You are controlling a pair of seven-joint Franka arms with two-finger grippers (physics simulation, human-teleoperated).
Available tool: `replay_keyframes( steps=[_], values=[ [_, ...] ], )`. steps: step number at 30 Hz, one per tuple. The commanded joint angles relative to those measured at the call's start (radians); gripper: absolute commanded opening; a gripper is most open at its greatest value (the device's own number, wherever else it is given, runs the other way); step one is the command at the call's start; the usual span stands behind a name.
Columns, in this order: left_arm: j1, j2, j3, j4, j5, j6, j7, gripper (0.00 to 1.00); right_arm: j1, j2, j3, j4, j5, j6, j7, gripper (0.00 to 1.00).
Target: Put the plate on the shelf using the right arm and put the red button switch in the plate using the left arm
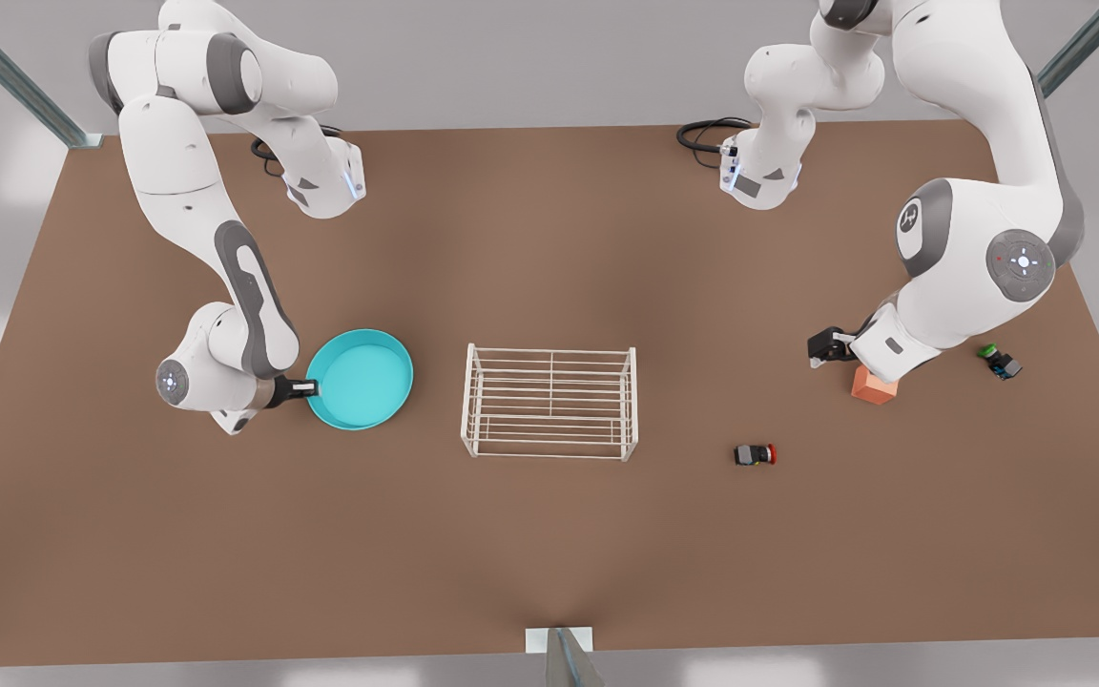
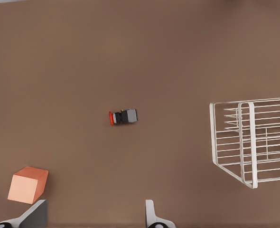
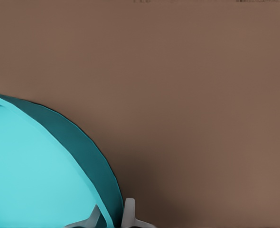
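Plate point(image 1: 360, 378) on table point(image 1: 549, 553), beside shelf point(image 1: 549, 402); right gripper point(image 1: 307, 388) pinches its rim. Red button switch point(image 1: 756, 454) lies at the front view's right; left gripper point(image 1: 821, 345), fingers apart, hovers near orange block point(image 1: 873, 385).

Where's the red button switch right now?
The red button switch lies on the table in the front view, right of the shelf and below-left of the orange block, apart from both.
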Motion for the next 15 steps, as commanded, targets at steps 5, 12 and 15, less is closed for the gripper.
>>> replay_keyframes(
  steps=[5,12,15],
  values=[
    [0.025,-0.024,0.002,-0.004,-0.022,-0.052,-0.049,1.00,0.000,-0.027,-0.001,0.002,-0.001,-0.016,-0.072,0.23],
    [-0.007,0.002,-0.016,-0.021,0.007,-0.006,-0.107,1.00,0.000,-0.057,-0.002,0.010,0.001,-0.064,-0.072,0.21],
    [-0.004,0.021,-0.010,-0.024,0.087,-0.011,-0.437,1.00,0.000,-0.079,-0.004,0.020,0.001,-0.114,-0.066,0.20]
  ],
)
